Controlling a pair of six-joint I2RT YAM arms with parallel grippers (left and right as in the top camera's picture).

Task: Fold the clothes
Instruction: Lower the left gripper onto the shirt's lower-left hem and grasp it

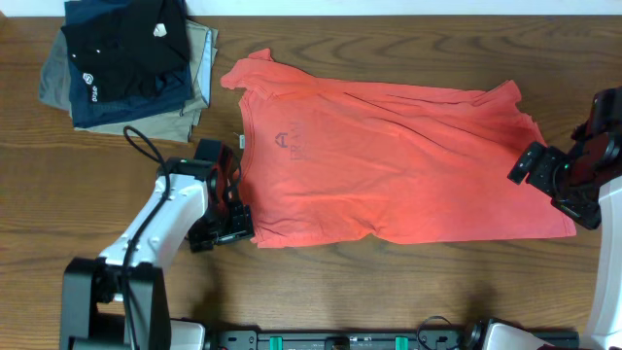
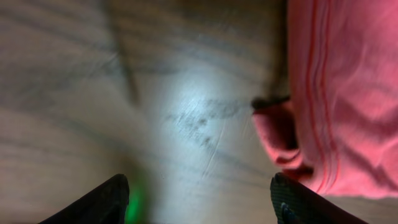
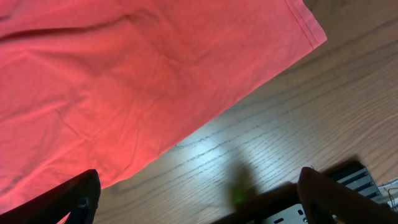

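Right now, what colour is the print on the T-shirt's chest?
Dark navy print on the coral-red T-shirt. It shows best in the overhead view.

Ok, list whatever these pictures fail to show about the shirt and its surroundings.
Navy chest lettering on the coral-red cotton T-shirt: too small in the overhead view to read.
Shirt's curled edge: smeared by blur in the left wrist view.
Stack of dark folded garments: top cut off by the overhead frame edge.
Right arm: partly outside the overhead's right edge.
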